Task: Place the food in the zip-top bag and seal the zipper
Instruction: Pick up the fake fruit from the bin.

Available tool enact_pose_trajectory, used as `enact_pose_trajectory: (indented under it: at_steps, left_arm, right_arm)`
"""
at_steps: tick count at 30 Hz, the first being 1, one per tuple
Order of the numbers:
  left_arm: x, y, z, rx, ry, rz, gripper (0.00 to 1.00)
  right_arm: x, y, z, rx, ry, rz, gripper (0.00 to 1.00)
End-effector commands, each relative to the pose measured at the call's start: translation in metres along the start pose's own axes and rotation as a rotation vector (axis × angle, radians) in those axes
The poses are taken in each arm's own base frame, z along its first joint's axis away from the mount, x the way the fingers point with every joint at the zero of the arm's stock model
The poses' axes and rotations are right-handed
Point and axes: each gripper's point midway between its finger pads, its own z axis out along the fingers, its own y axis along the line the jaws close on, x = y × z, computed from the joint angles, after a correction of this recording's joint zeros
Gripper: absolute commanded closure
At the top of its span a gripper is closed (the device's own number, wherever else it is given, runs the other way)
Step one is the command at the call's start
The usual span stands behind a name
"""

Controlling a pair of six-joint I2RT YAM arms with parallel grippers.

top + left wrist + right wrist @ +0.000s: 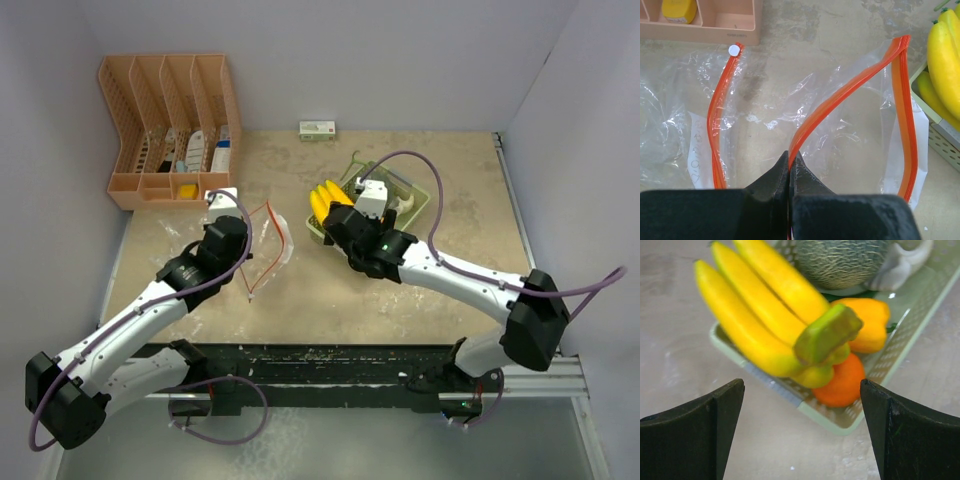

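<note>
Bag mouth: the zip-top bag (850, 130) is held agape, one orange strip pinched by the left gripper (790, 162).
Basket: the mesh basket (835, 424) is crowded by the banana bunch (760, 315), melon (840, 260) and orange (842, 385).
Between: a narrow lane of table (400, 310) is left bare.

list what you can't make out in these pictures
- Right wrist view: the melon and white piece are blurred and cut off by the top edge.
- Top view: the right arm covers much of the basket. The bananas show, the melon doesn't.
- Left wrist view: the label on the bag is unreadable through creased plastic. The left gripper hides the bag's near edge.
- Top view: the organizer contents are too small to name.
</note>
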Motion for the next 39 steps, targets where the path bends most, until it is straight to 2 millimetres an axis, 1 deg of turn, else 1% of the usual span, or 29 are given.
enact_pose_trajectory:
  at_steps: [1,10,15,21,22,24,28,31,35,39]
  left_arm:
    - [-0.009,-0.002,-0.001,0.022,-0.040,-0.014,1.00]
    - [-0.010,-0.002,-0.002,0.031,-0.047,-0.011,1.00]
    - [-0.010,-0.005,-0.003,0.045,-0.048,-0.011,1.00]
    - [-0.010,-0.006,-0.003,0.050,-0.046,-0.009,1.00]
    - [-0.010,-0.006,-0.003,0.050,-0.046,-0.009,1.00]
    - [-0.010,-0.006,-0.003,0.051,-0.045,-0.009,1.00]
    - [-0.009,-0.005,-0.003,0.050,-0.043,-0.008,1.00]
    - [-0.009,-0.005,-0.003,0.048,-0.043,-0.007,1.00]
    - [-0.008,-0.003,-0.003,0.041,-0.040,-0.005,1.00]
    - [-0.007,-0.003,-0.002,0.038,-0.038,-0.005,1.00]
  right_arm:
    - [-0.006,-0.034,0.015,0.165,-0.019,0.053,0.01]
    - [-0.011,-0.031,0.048,0.210,-0.061,0.110,0.01]
    - [-0.008,-0.034,0.059,0.237,-0.089,0.136,0.05]
    - [-0.007,-0.042,0.070,0.241,-0.104,0.171,0.24]
    - [-0.007,-0.044,0.071,0.245,-0.103,0.171,0.30]
    - [-0.008,-0.047,0.071,0.251,-0.103,0.170,0.44]
    - [-0.012,-0.053,0.067,0.255,-0.111,0.175,0.77]
    - [-0.020,-0.058,0.061,0.264,-0.127,0.179,0.99]
    - [-0.040,-0.067,0.045,0.275,-0.172,0.199,1.00]
    - [-0.064,-0.074,0.027,0.252,-0.233,0.201,1.00]
